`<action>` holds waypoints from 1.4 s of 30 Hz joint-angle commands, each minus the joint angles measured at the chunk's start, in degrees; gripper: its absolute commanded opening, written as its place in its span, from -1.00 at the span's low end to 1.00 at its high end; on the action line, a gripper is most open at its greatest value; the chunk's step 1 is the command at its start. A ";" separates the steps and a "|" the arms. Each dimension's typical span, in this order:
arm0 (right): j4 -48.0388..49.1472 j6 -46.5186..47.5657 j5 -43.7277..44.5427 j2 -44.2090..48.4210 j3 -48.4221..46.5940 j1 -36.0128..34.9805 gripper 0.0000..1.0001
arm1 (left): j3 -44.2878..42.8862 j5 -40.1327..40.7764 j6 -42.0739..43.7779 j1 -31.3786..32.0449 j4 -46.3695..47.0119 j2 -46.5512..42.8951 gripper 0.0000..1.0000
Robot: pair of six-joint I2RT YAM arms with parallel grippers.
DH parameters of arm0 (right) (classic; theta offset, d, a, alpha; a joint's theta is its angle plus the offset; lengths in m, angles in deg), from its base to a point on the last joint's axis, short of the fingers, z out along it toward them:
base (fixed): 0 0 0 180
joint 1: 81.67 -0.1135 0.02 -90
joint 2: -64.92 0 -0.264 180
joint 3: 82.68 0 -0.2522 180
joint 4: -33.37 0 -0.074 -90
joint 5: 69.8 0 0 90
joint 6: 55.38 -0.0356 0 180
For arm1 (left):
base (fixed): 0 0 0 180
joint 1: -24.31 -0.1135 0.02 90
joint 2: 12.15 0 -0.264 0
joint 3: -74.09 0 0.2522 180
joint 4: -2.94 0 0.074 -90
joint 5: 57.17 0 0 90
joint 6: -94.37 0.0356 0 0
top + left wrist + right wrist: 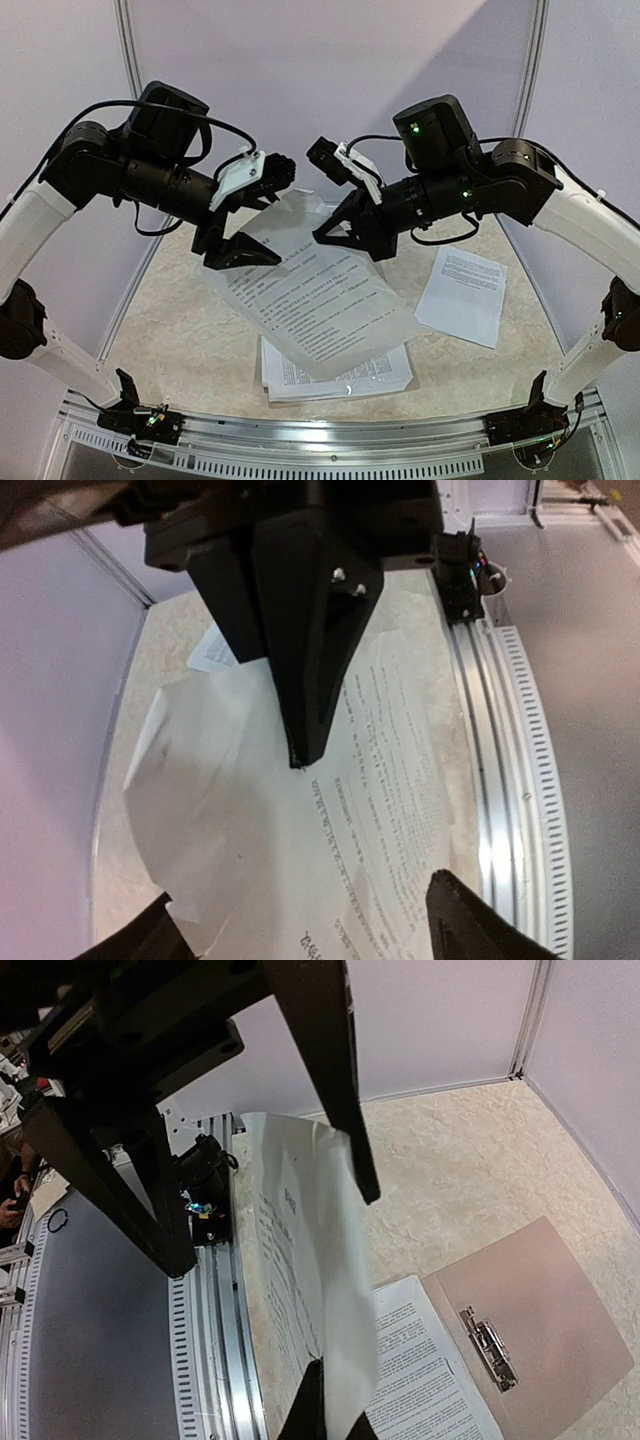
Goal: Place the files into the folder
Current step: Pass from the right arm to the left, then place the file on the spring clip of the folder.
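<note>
My right gripper (322, 1400) is shut on the edge of a printed white file sheet (300, 1260) and holds it up off the table; it also shows in the top view (345, 230). The raised sheet (310, 290) has a pale translucent layer around it. My left gripper (240, 250) is open, its fingers (470, 920) wide apart over the sheet's far end (380, 770). The tan folder (540, 1310) lies open flat with a metal clip (487, 1345). I cannot make it out in the top view. More files (340, 375) lie stacked below.
A single printed sheet (462, 293) lies at the right of the table. A printed sheet (430, 1380) lies beside the folder. A metal rail (330, 435) runs along the near edge. Partition walls (330, 60) close the back and sides.
</note>
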 commanded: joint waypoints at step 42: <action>72.53 -6.41 8.19 19.30 37.47 9.03 0.98 | -33.60 5.40 -9.25 -6.78 3.90 -3.69 -1.00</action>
